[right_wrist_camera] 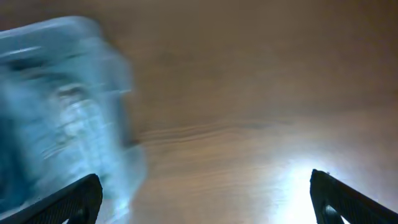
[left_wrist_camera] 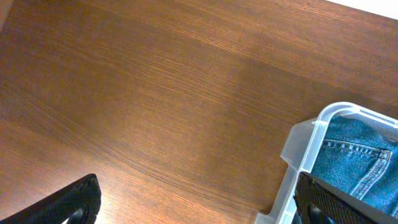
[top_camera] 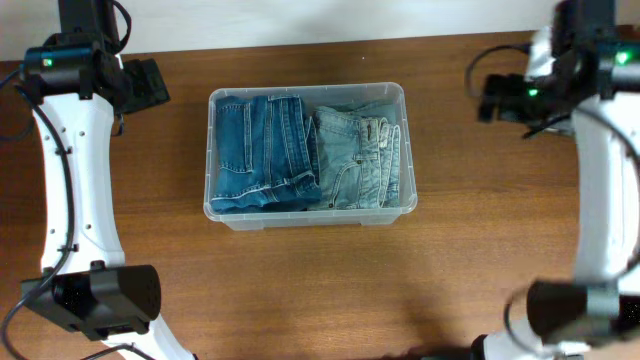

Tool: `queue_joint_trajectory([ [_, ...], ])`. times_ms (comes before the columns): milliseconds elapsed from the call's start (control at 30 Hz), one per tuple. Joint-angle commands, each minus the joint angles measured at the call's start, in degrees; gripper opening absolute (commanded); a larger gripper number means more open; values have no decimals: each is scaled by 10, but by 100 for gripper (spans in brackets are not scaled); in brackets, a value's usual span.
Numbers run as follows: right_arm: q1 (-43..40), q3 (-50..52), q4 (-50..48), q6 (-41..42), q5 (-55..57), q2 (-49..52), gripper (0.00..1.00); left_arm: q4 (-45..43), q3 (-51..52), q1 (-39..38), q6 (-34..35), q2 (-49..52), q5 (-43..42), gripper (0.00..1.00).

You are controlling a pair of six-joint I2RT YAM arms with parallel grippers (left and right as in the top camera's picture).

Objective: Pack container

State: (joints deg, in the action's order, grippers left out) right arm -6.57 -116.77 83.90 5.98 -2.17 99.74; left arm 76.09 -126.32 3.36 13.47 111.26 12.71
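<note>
The clear plastic container point(top_camera: 308, 93) sits in the middle of the wooden table. It holds two folded pairs of jeans side by side: a darker blue pair point(top_camera: 262, 153) on the left and a lighter blue pair point(top_camera: 358, 157) on the right. My left gripper point(top_camera: 150, 82) is open and empty, above the table left of the container's far corner. In the left wrist view the container's corner point(left_wrist_camera: 311, 138) and dark denim point(left_wrist_camera: 360, 155) show at the lower right. My right gripper point(top_camera: 493, 97) is open and empty, to the container's right. The right wrist view is blurred, with the container point(right_wrist_camera: 62, 106) at left.
The brown wooden table point(top_camera: 320, 290) stretches around the container. A pale wall runs along the table's far edge point(top_camera: 300, 30). The arms' black elbow joints show at the near left point(top_camera: 100, 300) and near right point(top_camera: 570, 310).
</note>
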Motion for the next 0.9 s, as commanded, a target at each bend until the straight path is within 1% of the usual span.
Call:
queue_joint_trajectory([
  [0,83,-4,1,0,3,-98,99,0,0,1,4,2,4,100],
  [200,235,-4,1,0,3,-204,99,0,0,1,4,2,4,99],
  [300,280,-4,1,-5,19,-255,98,0,0,1,4,2,4,100],
  [467,286,3,-2,-4,3,-344,98,0,0,1,4,2,4,99],
  [567,286,41,-19,-4,7,-411,99,0,0,1,4,2,4,99],
  [633,286,82,-39,-4,10,-462,98,0,0,1,4,2,4,99],
  [733,278,172,-81,-4,9,-550,99,0,0,1,4,2,4,99],
  [867,257,304,-160,-4,8,-655,98,0,0,1,4,2,4,99],
])
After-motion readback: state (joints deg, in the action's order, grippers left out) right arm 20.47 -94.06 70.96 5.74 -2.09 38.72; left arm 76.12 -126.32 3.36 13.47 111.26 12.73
